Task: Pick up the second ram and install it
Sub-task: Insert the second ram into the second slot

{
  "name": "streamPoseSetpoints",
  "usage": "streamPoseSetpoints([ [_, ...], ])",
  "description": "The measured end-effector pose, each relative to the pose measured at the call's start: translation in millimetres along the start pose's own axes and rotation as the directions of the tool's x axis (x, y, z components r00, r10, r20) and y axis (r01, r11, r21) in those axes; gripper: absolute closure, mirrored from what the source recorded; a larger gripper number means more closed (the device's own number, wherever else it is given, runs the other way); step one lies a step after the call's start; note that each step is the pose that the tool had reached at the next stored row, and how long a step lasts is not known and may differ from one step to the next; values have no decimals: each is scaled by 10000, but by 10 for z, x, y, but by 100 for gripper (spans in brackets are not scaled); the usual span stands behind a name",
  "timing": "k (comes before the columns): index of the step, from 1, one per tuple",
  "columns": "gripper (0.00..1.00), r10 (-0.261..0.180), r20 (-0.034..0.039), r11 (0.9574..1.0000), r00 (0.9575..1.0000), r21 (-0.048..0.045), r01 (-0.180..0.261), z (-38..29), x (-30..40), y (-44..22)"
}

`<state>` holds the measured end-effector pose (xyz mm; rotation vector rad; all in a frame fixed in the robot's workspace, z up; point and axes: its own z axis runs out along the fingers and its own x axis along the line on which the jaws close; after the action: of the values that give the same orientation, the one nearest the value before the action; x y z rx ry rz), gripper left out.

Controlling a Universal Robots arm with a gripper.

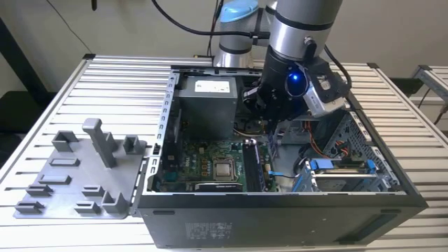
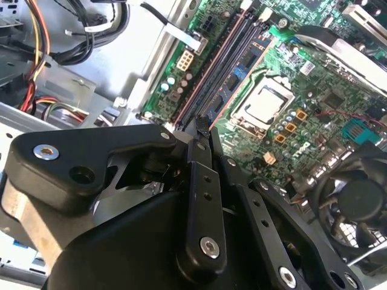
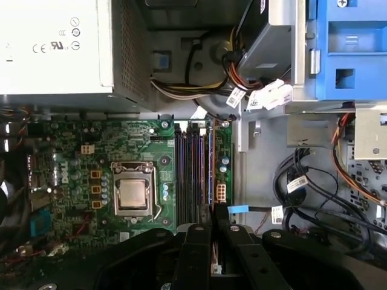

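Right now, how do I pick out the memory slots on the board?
Inside the open computer case, find the green motherboard. Beside its square silver processor lie the memory slots: long, narrow, dark parallel channels, unlike the square socket and the small scattered components around them.

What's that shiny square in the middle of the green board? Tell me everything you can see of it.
That is the processor chip: a flat, square, silver lid that looks like metal. It lies level in its socket, edged by a metal frame, on the green motherboard. Its top is bare, with no cooler over it. The long memory slots run alongside, a little apart.
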<state>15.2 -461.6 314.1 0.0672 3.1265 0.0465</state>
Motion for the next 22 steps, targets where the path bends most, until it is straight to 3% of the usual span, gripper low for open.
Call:
streamPoseSetpoints([
  [22,86,-1,-7,10000,10000,-3,1,269,106,-13],
])
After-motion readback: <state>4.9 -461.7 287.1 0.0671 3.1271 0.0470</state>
